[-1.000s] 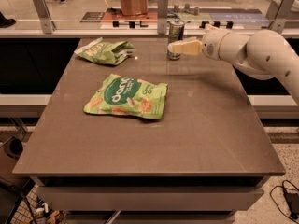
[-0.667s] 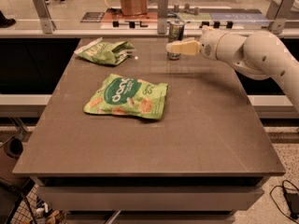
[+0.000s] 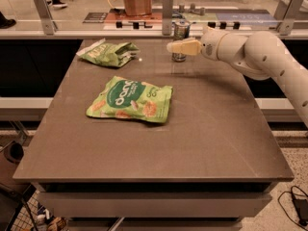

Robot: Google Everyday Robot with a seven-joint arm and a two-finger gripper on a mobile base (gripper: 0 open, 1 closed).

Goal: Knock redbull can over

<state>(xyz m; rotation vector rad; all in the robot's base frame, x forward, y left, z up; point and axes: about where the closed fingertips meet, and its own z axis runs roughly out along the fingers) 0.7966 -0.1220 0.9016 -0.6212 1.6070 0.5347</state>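
Observation:
The redbull can (image 3: 181, 32) stands upright near the far edge of the table, slim and silver-blue with a silver top. My gripper (image 3: 174, 47) reaches in from the right at the end of the white arm (image 3: 250, 52). Its pale fingers (image 3: 184, 47) lie across the front of the can's lower half and hide that part. The fingers point left, level with the can's middle. I cannot tell whether they touch the can.
A large green snack bag (image 3: 131, 99) lies flat in the middle of the grey table (image 3: 207, 138). A smaller crumpled green bag (image 3: 108, 53) lies at the far left. A glass rail with posts (image 3: 167, 8) runs behind the table's far edge.
The gripper has moved a little to the left along the front of the can. The can still stands upright in the same place.

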